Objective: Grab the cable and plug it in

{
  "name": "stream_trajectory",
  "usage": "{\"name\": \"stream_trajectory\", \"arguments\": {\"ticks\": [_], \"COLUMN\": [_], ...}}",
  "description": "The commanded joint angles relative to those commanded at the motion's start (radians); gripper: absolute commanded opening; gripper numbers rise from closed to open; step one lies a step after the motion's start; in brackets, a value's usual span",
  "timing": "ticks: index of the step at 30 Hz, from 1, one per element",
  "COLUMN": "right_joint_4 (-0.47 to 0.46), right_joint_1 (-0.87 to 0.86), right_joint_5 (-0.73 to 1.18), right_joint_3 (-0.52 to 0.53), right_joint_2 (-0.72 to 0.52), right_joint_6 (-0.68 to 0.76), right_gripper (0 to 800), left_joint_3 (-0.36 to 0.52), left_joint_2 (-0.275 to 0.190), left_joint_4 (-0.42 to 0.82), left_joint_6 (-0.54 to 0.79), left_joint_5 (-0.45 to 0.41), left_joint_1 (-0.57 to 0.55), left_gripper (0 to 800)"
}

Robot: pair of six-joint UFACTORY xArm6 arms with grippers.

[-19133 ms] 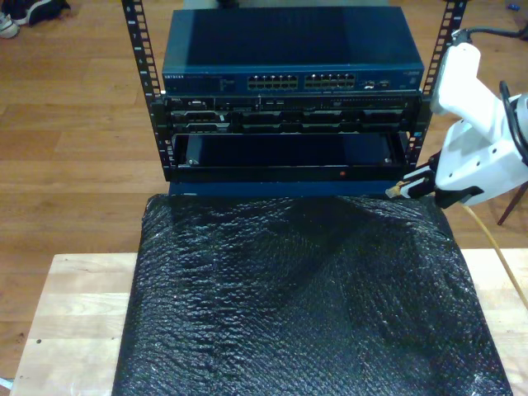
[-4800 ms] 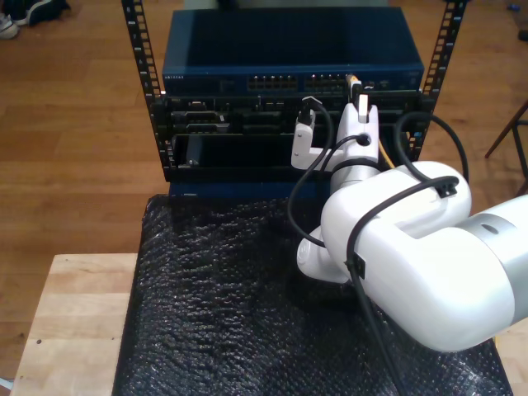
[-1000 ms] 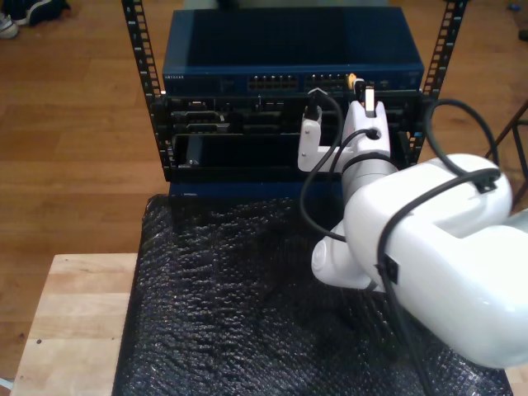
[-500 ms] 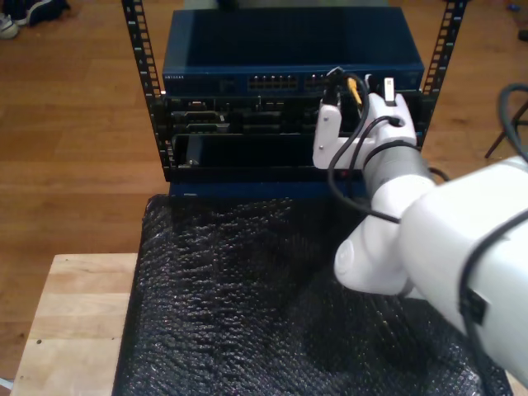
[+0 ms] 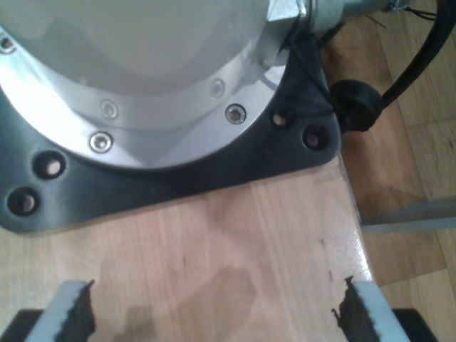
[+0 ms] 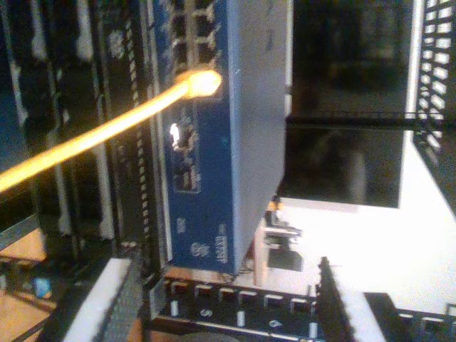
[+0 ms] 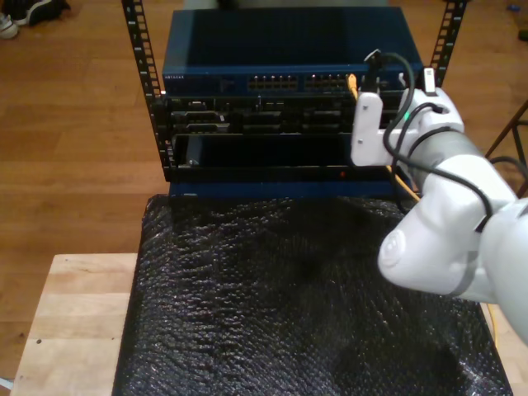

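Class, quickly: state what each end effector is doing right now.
My first gripper: open, nothing between its fingers.
My second gripper: open, holding nothing; the cable reaches the switch.

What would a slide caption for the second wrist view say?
Yellow cable reaches its plug into a port on the blue network switch, my second gripper's open fingers framing it.

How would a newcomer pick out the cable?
Find the blue network switch atop the black rack. At its row of ports, toward the exterior view's right, the cable meets the front. It is thin and yellow-orange; the arm's cables are thick and black.
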Motion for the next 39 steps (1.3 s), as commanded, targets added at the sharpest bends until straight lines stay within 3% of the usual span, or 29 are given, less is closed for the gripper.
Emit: {"name": "stream_trajectory", "arguments": {"ticks": [15, 35, 39], "right_joint_4": [0.005, -0.002, -0.002], "right_joint_1": [-0.341, -0.913, -1.054], "right_joint_5": [0.565, 1.211, 1.341], "right_joint_3": [0.058, 0.074, 0.092], "right_joint_2": [-0.259, -0.491, -0.537], "right_joint_6": [-0.295, -0.562, -0.667], "right_gripper": [787, 796, 796], "left_joint_3": [0.000, 0.000, 0.000], "left_joint_2": [0.000, 0.002, 0.002], "left_joint_4": [0.000, 0.000, 0.000], "left_joint_6": [0.000, 0.000, 0.000], "left_joint_5": [0.000, 0.000, 0.000], "left_joint_1": [0.000, 0.000, 0.000], "left_gripper": [800, 800, 800]}}
